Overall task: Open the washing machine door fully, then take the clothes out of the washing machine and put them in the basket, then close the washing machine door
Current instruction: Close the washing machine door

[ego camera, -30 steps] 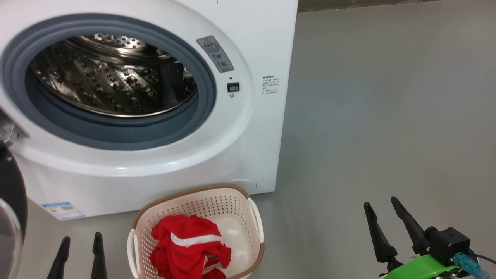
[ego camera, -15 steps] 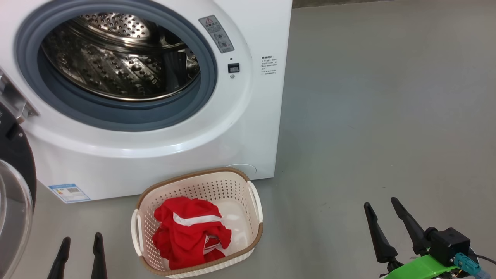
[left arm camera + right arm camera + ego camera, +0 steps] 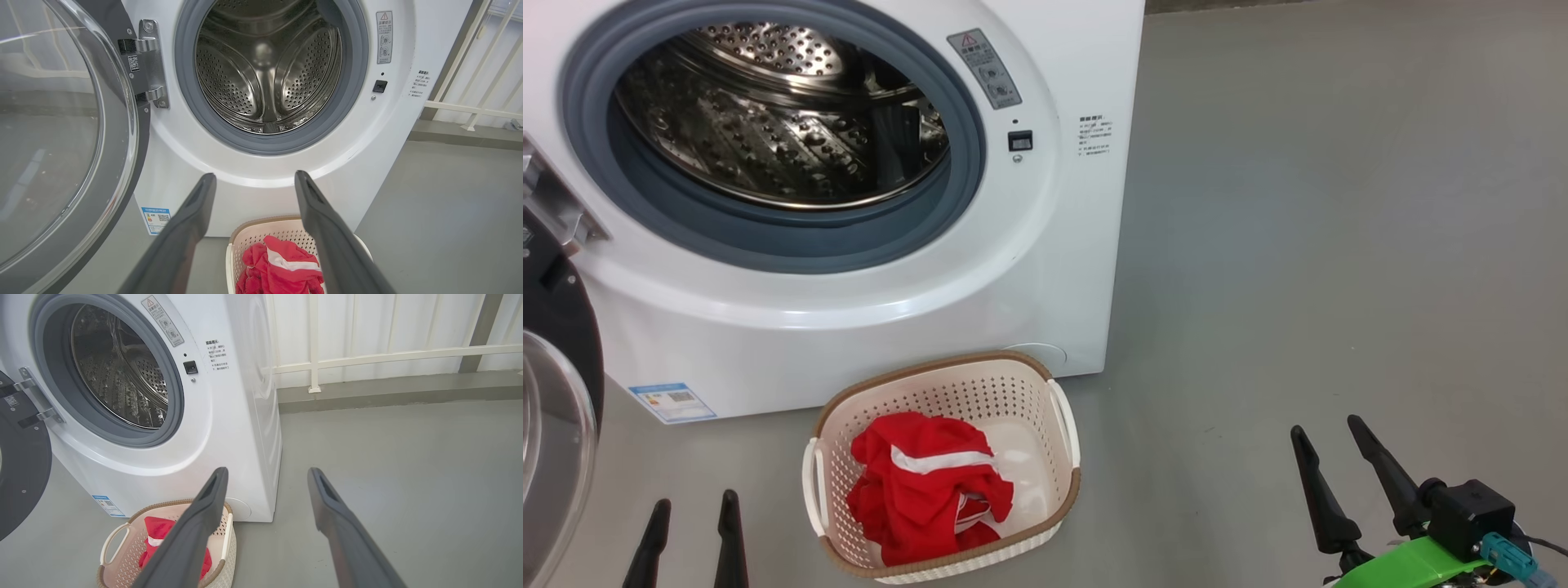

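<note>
The washing machine door [image 3: 564,335] stands swung wide at nine o'clock of the head view, hinged to the washing machine [image 3: 849,327], whose steel drum [image 3: 768,122] gapes at eleven o'clock. The red clothes [image 3: 923,490] lie bunched in the basket [image 3: 947,367] at six o'clock, just before the machine. The left gripper [image 3: 695,498] at seven o'clock and the right gripper [image 3: 1323,425] at four o'clock stand spread apart, holding nothing.

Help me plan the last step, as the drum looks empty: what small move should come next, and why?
Probably reach the left gripper toward the washing machine door, hanging open on the left, to start closing it. The drum looks empty, the clothes lie in the basket, and that gripper is open, holding nothing.
</note>
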`<state>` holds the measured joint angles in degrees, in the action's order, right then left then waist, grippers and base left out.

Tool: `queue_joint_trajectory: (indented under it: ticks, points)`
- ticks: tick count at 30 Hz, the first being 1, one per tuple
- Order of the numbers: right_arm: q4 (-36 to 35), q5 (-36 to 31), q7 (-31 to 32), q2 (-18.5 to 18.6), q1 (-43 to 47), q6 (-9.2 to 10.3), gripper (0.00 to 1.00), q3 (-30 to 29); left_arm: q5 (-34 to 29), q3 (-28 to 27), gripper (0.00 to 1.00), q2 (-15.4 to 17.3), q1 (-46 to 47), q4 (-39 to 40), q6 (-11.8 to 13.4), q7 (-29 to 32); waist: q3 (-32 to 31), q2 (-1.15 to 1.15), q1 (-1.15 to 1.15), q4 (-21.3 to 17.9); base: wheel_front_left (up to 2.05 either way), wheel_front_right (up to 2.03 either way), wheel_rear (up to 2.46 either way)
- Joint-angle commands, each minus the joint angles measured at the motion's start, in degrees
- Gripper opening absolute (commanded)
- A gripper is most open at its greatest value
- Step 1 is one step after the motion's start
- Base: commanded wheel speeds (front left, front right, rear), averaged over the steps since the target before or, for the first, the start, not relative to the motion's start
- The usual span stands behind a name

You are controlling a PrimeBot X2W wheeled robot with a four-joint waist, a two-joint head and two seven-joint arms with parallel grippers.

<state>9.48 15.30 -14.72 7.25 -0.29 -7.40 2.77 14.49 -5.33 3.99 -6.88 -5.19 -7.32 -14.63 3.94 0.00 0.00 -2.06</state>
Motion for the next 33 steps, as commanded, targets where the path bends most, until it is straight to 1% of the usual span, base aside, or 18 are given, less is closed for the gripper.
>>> queue_joint_trajectory:
  ticks: [1, 7, 12, 20, 32, 33]
  points:
    - [-1.49, 0.66, -0.28, 0.71, -0.48, -0.09, 1.0, 1.03, 0.31, -2.03, 1.0, 0.8, 1.23, 1.43, -0.17, -0.37, -0.06, 0.0, 0.0, 0.11, 0.0, 0.0, 0.0]
    - [-1.43, 0.67, -0.28, 0.8, -0.44, -0.09, 1.0, 0.81, 0.19, -2.18, 1.0, 0.36, 1.35, 1.14, -0.17, -0.37, -0.27, 0.0, 0.0, 1.24, 0.0, 0.0, 0.0]
    - [-1.26, 0.76, -0.28, 1.09, -0.27, -0.09, 1.0, 1.01, -0.28, -2.26, 1.0, -0.11, 1.34, 0.39, -0.17, -0.37, -0.41, 0.0, 0.0, 3.64, 0.0, 0.0, 0.0]
    - [-0.81, 0.87, -0.28, 1.53, -0.81, -0.09, 1.0, 1.93, -0.38, -2.98, 1.0, -0.78, 0.95, -0.24, -0.17, -0.37, -0.75, 0.0, 0.0, 9.08, 0.0, 0.0, 0.0]
    - [0.09, 1.28, -0.28, 1.94, -1.3, -0.09, 1.0, 2.94, -0.16, -1.93, 1.0, -1.08, 0.12, -0.93, -0.17, -0.37, -1.69, 0.0, 0.0, 18.87, 0.0, 0.0, 0.0]
    - [0.09, 1.28, -0.28, 1.94, -1.3, -0.09, 1.0, 2.94, -0.16, -1.93, 1.0, -1.08, 0.12, -0.93, -0.17, -0.37, -1.69, 0.0, 0.0, 18.87, 0.0, 0.0, 0.0]
